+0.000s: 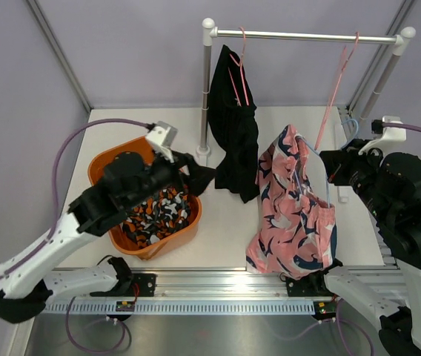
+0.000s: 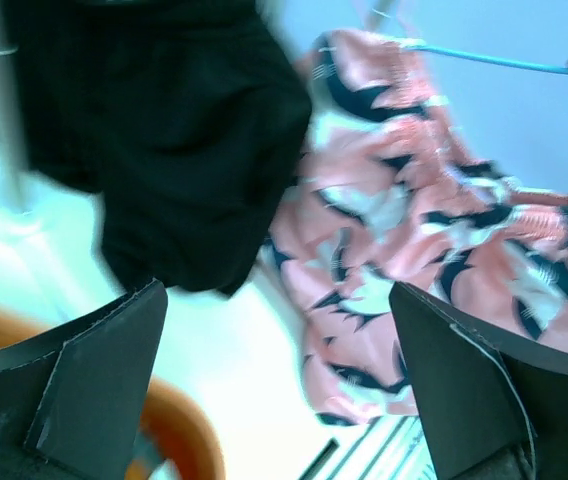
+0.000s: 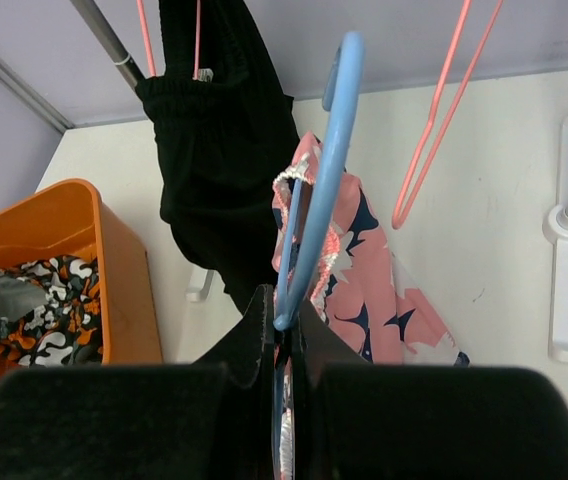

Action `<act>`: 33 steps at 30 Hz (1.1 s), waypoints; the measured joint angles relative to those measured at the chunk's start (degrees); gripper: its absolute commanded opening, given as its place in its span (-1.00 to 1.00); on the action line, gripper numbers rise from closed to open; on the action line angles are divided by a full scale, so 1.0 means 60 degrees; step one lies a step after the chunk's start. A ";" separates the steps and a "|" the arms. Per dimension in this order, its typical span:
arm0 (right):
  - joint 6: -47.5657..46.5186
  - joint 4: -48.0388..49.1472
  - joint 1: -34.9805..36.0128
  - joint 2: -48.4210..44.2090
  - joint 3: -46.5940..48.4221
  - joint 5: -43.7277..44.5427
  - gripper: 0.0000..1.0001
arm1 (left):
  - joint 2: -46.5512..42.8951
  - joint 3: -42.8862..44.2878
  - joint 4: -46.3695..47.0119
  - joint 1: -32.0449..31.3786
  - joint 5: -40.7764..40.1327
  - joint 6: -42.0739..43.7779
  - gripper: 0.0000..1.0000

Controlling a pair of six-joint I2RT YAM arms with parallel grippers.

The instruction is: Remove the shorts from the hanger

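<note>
The pink shorts with navy-and-white blotches (image 1: 292, 215) hang on a blue hanger (image 3: 316, 190). My right gripper (image 3: 282, 312) is shut on that hanger's neck and holds it off the rail, above the table. The black shorts (image 1: 234, 137) hang on a pink hanger (image 1: 237, 70) on the rail. My left gripper (image 1: 198, 178) is open and empty, just left of the black shorts' lower edge. In the left wrist view the black shorts (image 2: 164, 130) are at upper left and the pink shorts (image 2: 414, 270) at right, both beyond the fingers (image 2: 104, 350). The camouflage-print shorts (image 1: 157, 215) lie in the bin.
An orange bin (image 1: 103, 167) stands under my left arm. The white clothes rack (image 1: 307, 35) spans the back, with its base post (image 1: 204, 152) beside the black shorts. An empty pink hanger (image 1: 338, 85) hangs at the rail's right end.
</note>
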 measured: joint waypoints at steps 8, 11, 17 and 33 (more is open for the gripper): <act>-0.0004 -0.0375 0.0000 0.0000 0.0022 -0.0149 -1.00 | 0.3548 0.1417 0.1453 -0.2288 -0.2240 0.0317 0.98; -0.0004 -0.0554 0.0000 -0.0015 0.0040 -0.0153 -1.00 | 0.4495 0.1902 0.1814 -0.2539 -0.2572 0.0404 0.98; 0.0000 -0.0754 0.0000 -0.0040 0.0040 -0.0157 -1.00 | 0.5756 0.2747 0.2812 -0.2900 -0.3049 0.0437 0.98; 0.0029 -0.1111 0.0000 -0.0342 0.0058 -0.0331 -1.00 | 0.8258 0.4357 0.3588 -0.3009 -0.3599 0.0495 0.87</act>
